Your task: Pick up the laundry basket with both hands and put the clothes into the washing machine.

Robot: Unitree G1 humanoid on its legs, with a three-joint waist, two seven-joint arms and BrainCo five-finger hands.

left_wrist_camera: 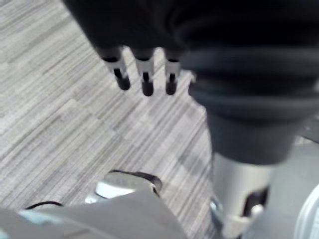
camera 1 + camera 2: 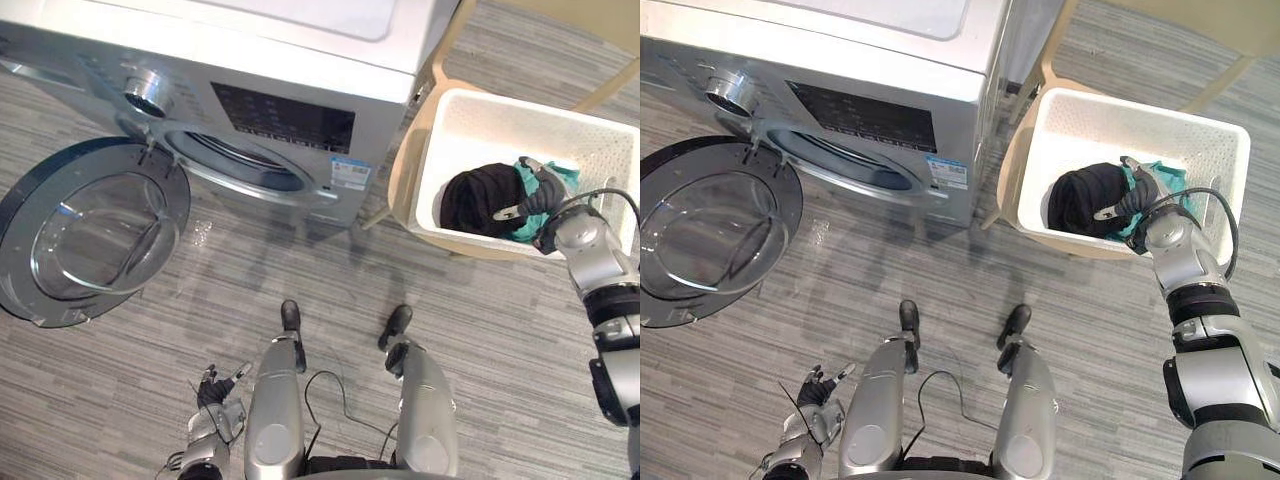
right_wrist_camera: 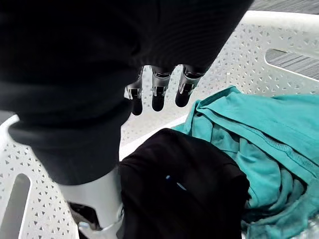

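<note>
White perforated plastic laundry basket (image 2: 470, 120) sits to the robot's right on a tan chair-like seat (image 2: 404, 185), just beside the washer, not lifted. Inside it: bunched black garment (image 2: 478, 200) with crumpled teal garment (image 3: 271, 134) touching it on the right side. Right hand (image 2: 542, 192) is down inside the basket just over the black garment, fingers (image 3: 158, 97) hanging loose and straight, nothing pinched; contact with the cloth unclear. Left hand (image 2: 214, 396) is low at the robot's left side over the grey striped carpet floor (image 2: 300, 270), fingers spread, empty. Silver-grey front-loading washing machine (image 2: 300, 60) has its round glass door (image 2: 90, 235) swung wide open to the left, drum mouth (image 2: 240, 165) clear. Step, judged: reaching for the clothes, before any grasp. Next needs fingers curled round the black garment, or both hands on the basket rim. Small blue-white sticker (image 2: 350, 172) and dark control panel (image 2: 285, 115) carry print too small to read.
</note>
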